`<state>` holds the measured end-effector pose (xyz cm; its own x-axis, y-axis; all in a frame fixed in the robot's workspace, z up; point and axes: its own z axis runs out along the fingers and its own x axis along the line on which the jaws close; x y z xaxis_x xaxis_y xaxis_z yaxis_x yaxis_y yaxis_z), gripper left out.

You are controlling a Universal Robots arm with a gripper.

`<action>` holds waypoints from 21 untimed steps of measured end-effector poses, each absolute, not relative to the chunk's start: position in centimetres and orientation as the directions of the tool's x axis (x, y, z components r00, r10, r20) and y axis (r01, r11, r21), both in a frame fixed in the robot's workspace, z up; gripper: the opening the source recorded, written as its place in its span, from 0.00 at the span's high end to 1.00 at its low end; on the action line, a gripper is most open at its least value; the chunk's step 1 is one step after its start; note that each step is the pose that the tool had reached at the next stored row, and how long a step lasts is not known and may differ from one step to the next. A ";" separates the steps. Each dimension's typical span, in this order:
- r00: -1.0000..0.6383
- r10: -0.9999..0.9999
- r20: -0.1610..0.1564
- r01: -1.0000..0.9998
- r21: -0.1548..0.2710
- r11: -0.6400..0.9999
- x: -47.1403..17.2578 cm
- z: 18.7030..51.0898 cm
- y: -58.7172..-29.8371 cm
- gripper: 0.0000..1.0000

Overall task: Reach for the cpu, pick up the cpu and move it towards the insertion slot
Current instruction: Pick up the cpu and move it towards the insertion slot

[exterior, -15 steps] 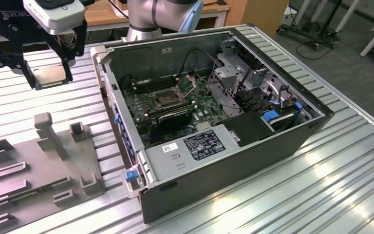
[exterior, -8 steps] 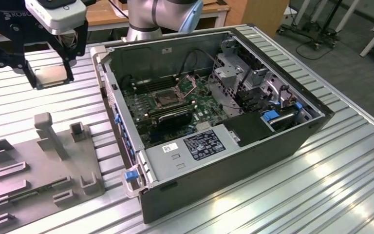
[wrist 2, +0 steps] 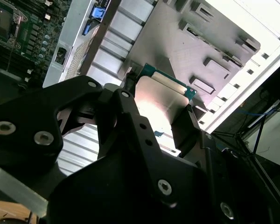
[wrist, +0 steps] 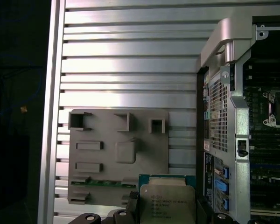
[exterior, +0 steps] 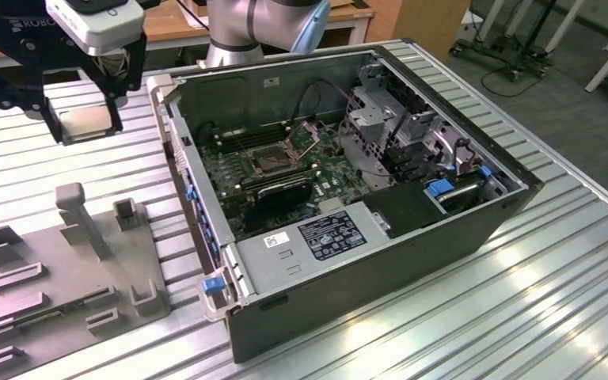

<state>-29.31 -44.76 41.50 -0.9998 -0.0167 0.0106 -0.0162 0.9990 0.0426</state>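
Small flat square cpu [exterior: 80, 123], pale silvery metal face with a thin green rim: clamped edge to edge between the arm's black jaws and held clear above the ribbed aluminium surface [exterior: 557, 301], to the exterior view's left of the open black computer case [exterior: 389, 237]. Grey plastic fixture plate [exterior: 61, 277]: lies flat on the surface, beside the case. Insertion slot [exterior: 272, 161], a square dark-centred socket in a silvery bracket: sits on the green motherboard inside the case, well apart from the cpu.

Smooth silvery metal cpu [wrist: 167, 200], matt black gripper [exterior: 85, 127], shiny ribbed aluminium table [exterior: 557, 301], matt grey plastic fixture [exterior: 72, 269] at 8 o'clock in the exterior view, bare sheet-metal computer case [exterior: 272, 273]
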 end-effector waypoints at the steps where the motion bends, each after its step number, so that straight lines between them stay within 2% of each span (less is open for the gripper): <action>1: -1.000 -0.017 0.011 -0.016 0.043 0.999 -29.3 41.5 -44.8 0.45; 21: -1.000 -0.017 0.011 -0.016 0.043 0.999 -28.8 41.5 -44.8 0.45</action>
<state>-28.82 -44.76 41.50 -0.9998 -0.0167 0.0107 -0.0163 0.9990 0.0425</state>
